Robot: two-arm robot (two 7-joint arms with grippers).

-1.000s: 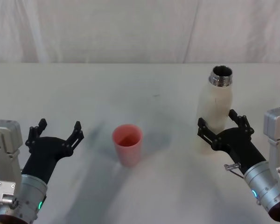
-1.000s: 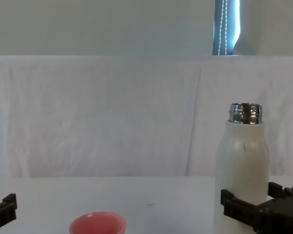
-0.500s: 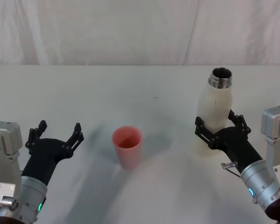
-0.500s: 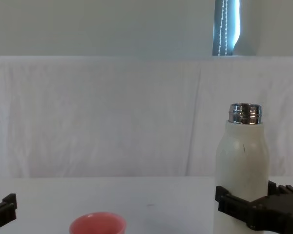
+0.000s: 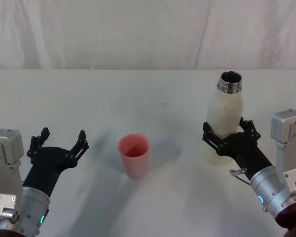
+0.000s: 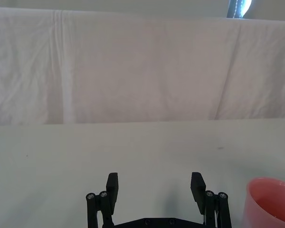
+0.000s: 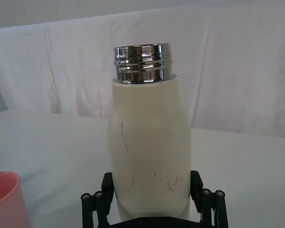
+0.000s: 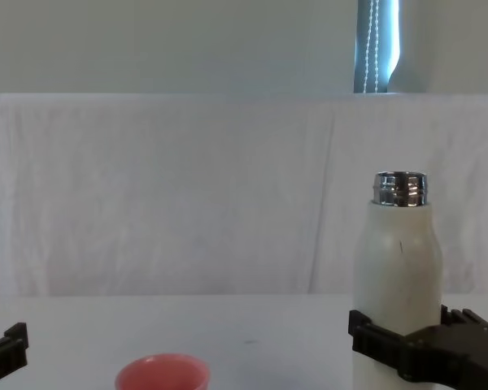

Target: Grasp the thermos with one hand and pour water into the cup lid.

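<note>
The thermos [image 5: 225, 118] is seen upright on the right side of the white desk [image 5: 153, 94], its chrome neck open at the top. The right gripper [image 5: 227, 137] is placed around the thermos's lower body, one finger on each side and still fully open around the cream wall, so the bottle is not yet gripped between them; in the right wrist view the same open gripper is shown low on the bottle [image 7: 149, 152]. The cup lid [image 5: 134, 154] is found standing mouth-up near the middle of the desk, well apart from the thermos. The left gripper [image 5: 59, 143] is held above the desk to the left of the cup lid, its fingers spread wide around nothing.
</note>
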